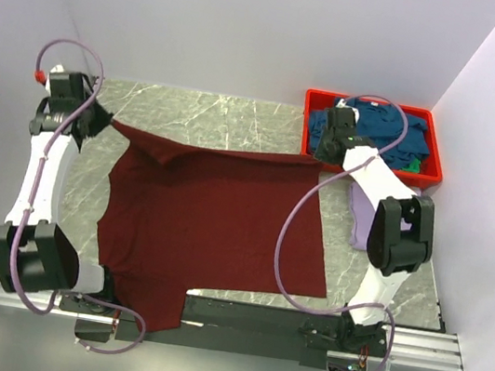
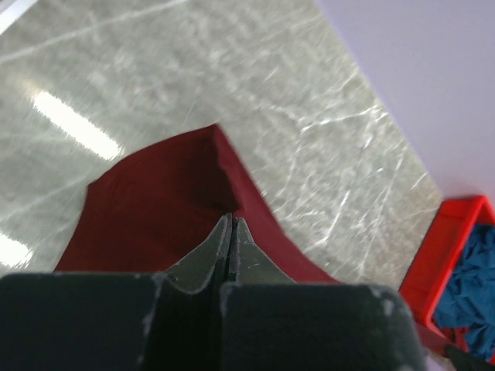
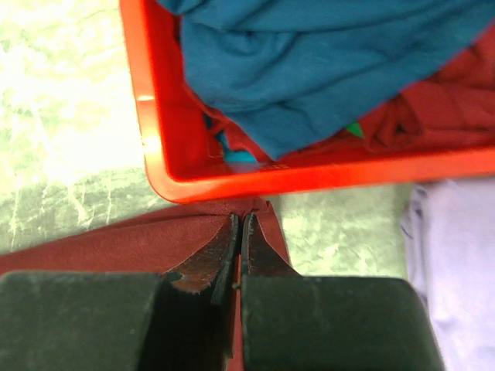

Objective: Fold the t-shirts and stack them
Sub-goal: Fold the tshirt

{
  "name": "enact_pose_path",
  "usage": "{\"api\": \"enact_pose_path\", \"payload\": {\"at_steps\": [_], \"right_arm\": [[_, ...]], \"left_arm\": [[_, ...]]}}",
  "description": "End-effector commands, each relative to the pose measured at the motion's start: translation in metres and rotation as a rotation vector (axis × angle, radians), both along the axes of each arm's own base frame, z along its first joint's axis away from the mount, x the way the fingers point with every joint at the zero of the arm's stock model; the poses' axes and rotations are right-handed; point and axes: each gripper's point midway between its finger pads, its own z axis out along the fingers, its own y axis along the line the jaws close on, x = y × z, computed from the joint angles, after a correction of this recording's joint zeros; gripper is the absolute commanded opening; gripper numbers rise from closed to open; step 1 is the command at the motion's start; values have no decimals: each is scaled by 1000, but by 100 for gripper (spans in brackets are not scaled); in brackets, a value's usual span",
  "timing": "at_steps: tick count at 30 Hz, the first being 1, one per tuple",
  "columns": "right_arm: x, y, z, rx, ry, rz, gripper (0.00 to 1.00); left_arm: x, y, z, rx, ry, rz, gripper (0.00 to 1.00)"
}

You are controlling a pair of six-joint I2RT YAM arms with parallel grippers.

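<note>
The dark maroon cloth t-shirt [image 1: 213,227] is spread on the grey marbled surface [image 1: 239,116], its far edge stretched crosswise between the left gripper [image 2: 230,222] and right gripper [image 3: 240,220], each clamped on a corner, the body lying nearward.

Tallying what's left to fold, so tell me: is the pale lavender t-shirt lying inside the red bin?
No, the lavender t-shirt lies on the table outside the red bin.
</note>
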Motion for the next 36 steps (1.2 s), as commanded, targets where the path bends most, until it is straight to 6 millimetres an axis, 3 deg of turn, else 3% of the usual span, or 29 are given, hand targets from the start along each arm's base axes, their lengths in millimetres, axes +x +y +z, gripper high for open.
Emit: {"api": "enact_pose_path", "payload": {"at_steps": [1, 9, 20, 30, 36], "right_arm": [[-9, -24, 30, -31, -73, -112, 0], [-14, -34, 33, -47, -83, -153, 0], [-48, -34, 2, -8, 29, -194, 0], [-87, -41, -46, -25, 178, -230, 0], [-95, -41, -66, -36, 250, -222, 0]], "left_arm": [[-18, 1, -13, -7, 22, 40, 0], [-32, -7, -28, -40, 37, 33, 1], [-72, -11, -42, -56, 71, 81, 0], [-113, -28, -105, -132, 190, 87, 0], [-125, -35, -122, -154, 225, 72, 0]]}}
